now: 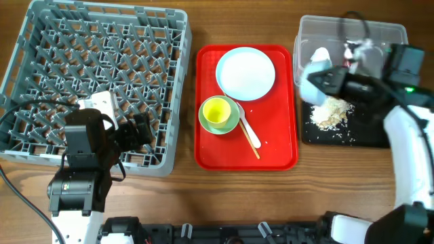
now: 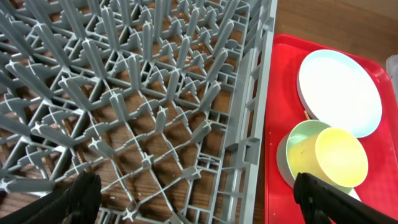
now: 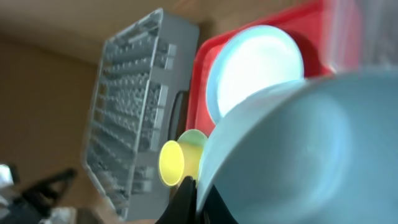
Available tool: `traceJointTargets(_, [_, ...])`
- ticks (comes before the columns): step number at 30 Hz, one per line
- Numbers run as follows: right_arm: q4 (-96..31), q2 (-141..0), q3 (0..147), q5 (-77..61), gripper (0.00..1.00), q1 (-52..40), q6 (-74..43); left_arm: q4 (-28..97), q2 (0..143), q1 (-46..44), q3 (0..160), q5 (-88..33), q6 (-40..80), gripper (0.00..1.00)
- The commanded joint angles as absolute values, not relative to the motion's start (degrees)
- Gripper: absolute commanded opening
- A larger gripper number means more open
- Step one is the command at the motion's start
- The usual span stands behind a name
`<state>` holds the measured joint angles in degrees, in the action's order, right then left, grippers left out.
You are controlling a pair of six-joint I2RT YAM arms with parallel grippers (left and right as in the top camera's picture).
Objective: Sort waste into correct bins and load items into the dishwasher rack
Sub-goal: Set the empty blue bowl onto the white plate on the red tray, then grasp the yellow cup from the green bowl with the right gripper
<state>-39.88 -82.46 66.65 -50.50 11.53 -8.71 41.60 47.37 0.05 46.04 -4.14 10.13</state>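
Now, overhead: the right gripper (image 1: 320, 78) clamps the pale blue bowl (image 1: 314, 66), tipped over crumbs (image 1: 330, 112) on the black tray (image 1: 369, 137). Left wrist: the left gripper (image 2: 196, 191) hangs spread above the rack (image 2: 155, 93). Right wrist: only a rim grip, so the bowl could slip and scatter crumbs.

The rack (image 1: 95, 41) is grey, the tray (image 1: 210, 149) red.

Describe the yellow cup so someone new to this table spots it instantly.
Start at the flat red tray right of the grey rack. Beside its pale blue plate sits a pale green bowl; the small yellow cup stands inside it, the only yellow thing there.
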Motion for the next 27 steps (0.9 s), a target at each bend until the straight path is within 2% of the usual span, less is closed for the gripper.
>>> traceJointTargets(1, [-34.89, -82.02, 67.44, -35.55, 0.04, -0.05, -7.46, 41.41, 47.27, -0.25, 47.05, -3.99, 9.41, 1.00])
traceJointTargets(4, [-26.28, -85.41, 67.44, -22.02, 0.04, -12.05, -5.10, 41.41, 47.27, -0.25, 47.05, -3.99, 9.41, 1.00])
traceJointTargets(7, [-18.44, -92.66, 67.44, -15.22, 0.04, -20.82, -4.47, 41.43, 47.27, -0.27, 47.05, -3.99, 9.41, 1.00])
traceJointTargets(9, [-15.31, -97.69, 67.44, -15.22, 0.04, -23.27, -4.51, 41.43, 47.27, -0.25, 47.07, -3.99, 9.41, 1.00])
traceJointTargets(13, [-12.84, -104.12, 67.44, -15.18, 0.04, -24.47, -4.67, 41.43, 47.27, -0.27, 47.07, -3.99, 9.41, 1.00])
traceJointTargets(24, [-13.63, -102.69, 67.40, -10.31, 0.05, -24.47, -3.84, 41.43, 47.27, -0.25, 47.07, -3.99, 9.41, 1.00])
traceJointTargets(27, [-16.29, -103.79, 67.40, -11.42, 0.20, -24.47, -4.67, 41.43, 47.27, -0.25, 47.07, -3.99, 9.41, 1.00])
